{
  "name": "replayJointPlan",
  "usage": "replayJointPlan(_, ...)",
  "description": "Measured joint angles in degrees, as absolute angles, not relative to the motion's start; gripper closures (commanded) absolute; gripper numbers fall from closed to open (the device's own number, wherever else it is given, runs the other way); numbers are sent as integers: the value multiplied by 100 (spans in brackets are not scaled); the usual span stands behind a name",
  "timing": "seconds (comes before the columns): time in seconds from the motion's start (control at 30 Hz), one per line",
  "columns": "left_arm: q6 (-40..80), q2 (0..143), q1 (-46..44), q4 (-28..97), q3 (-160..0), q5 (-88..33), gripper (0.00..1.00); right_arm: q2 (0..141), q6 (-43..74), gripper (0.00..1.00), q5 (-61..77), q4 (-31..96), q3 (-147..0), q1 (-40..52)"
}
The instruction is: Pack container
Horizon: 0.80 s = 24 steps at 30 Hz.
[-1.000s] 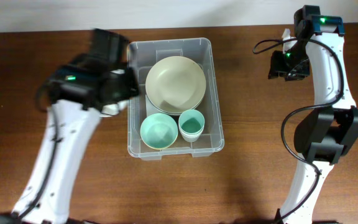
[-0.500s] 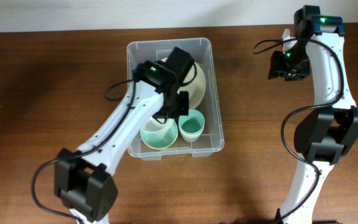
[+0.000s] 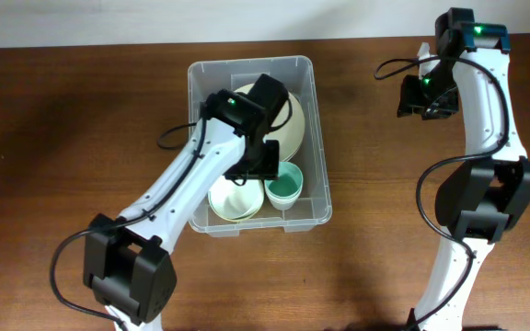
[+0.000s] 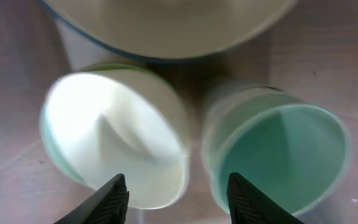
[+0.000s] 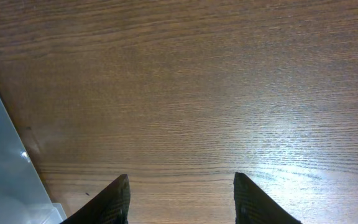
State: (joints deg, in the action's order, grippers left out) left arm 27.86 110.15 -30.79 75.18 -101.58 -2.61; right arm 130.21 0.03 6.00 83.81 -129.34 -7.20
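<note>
Left gripper (image 4: 178, 186), wide and empty, hangs in container (image 3: 197, 92) over pale bowl (image 4: 114, 140) and teal cup (image 4: 281, 152), seemingly set side-by-side to save room; right gripper (image 5: 180, 186), likewise wide, sits clear over table (image 5: 229, 93).

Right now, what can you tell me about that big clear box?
The container is a see-through plastic rectangular bin with a rounded rim, upright and lidless on the wooden table. Inside sit a large cream bowl, a small pale bowl and a green cup. The left gripper hovers above them, open.
</note>
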Motion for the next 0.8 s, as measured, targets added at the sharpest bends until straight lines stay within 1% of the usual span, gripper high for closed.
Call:
replayJointPlan(0.13,2786,10864,-2598,7612,-10171,-10,45,13021,5,51,600,8383,-12934,-720)
replayJointPlan(0.23,2786,10495,-2128,7544,-10206,248,44,13021,1,51,600,8381,-12934,-720)
replayJointPlan(0.27,2786,10315,-1964,7500,-10232,322,45,13021,1,51,602,8383,-12934,-720)
replayJointPlan(0.3,2786,10165,-1813,7437,-10256,370,49,13021,3,51,600,8383,-12934,-720)
replayJointPlan(0.37,2773,9870,-1551,7306,-10320,412,63,13021,5,51,600,8383,-12934,-720)
replayJointPlan(0.43,2729,9625,-1369,7229,-10401,351,93,13021,3,51,600,8383,-12934,-720)
replayJointPlan(0.47,2698,9559,-1347,7190,-10418,274,99,13021,1,51,600,8383,-12934,-720)
replayJointPlan(0.57,2545,9539,-1459,7098,-10407,-58,100,13021,5,51,600,8383,-12934,-720)
replayJointPlan(0.8,2388,10018,-2174,7037,-10062,-574,99,13021,3,51,600,8383,-12934,-720)
